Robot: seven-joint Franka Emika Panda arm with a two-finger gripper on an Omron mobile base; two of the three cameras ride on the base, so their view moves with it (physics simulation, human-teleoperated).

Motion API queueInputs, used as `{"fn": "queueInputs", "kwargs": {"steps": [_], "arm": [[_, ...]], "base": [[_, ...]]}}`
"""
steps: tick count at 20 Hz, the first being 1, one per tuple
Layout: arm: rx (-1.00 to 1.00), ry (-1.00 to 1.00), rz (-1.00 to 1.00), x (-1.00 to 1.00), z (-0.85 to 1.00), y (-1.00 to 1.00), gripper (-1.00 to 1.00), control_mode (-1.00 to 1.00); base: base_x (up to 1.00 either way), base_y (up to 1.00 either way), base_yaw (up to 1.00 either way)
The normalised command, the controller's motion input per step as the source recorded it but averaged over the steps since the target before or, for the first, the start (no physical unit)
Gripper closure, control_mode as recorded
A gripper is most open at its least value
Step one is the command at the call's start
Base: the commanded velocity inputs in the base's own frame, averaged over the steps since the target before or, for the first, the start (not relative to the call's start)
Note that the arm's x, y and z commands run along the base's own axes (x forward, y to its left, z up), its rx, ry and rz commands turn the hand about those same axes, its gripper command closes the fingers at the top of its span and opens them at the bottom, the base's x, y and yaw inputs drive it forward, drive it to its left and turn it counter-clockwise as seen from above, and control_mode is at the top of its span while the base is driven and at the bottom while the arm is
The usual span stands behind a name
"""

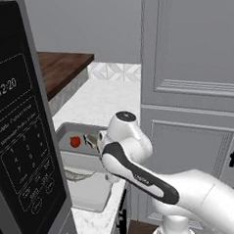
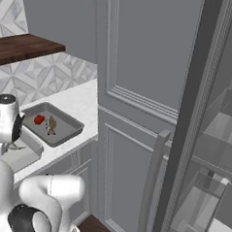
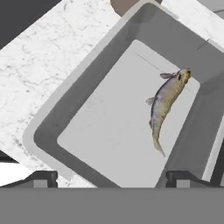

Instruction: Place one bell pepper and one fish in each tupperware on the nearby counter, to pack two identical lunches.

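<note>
grey sloped-walled tupperware (image 3: 57, 127), slender silver-grey fish (image 3: 165, 103) on its smooth floor

Silver fish (image 3: 165, 105) flat in near tupperware (image 3: 65, 100); far tupperware (image 2: 68, 133) holds pepper (image 2: 39, 119), tan fish (image 2: 51, 124).

The white marble counter (image 1: 108, 97) runs back toward a patterned wall, with a dark wooden shelf (image 1: 62, 68) above its far end. Two grey tupperware containers sit side by side on it near the front edge: the farther one (image 2: 64, 116) and the nearer one (image 3: 52, 129).
</note>
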Motion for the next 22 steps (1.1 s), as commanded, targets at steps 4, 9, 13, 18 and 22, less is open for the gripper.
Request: {"fn": "queueInputs", "kwargs": {"steps": [4,9,13,18,22], "arm": [[0.05,0.0,-0.47,-0.53,0.25,-0.8,-1.0,-1.0],[0.01,0.04,-0.34,-0.27,0.78,-0.92,-1.0,-1.0],[0.0,0.07,-0.3,-0.25,0.93,-0.85,-1.0,-1.0],[0.0,0.01,-0.31,-0.26,0.56,-0.55,-1.0,-1.0],[0.0,-0.07,-0.41,-0.43,0.23,-0.2,-1.0,-1.0]], "base": [[0.0,0.0,0.0],[0.0,0.0,0.0],[0.0,0.0,0.0],[0.0,0.0,0.0],[0.0,0.0,0.0]]}}
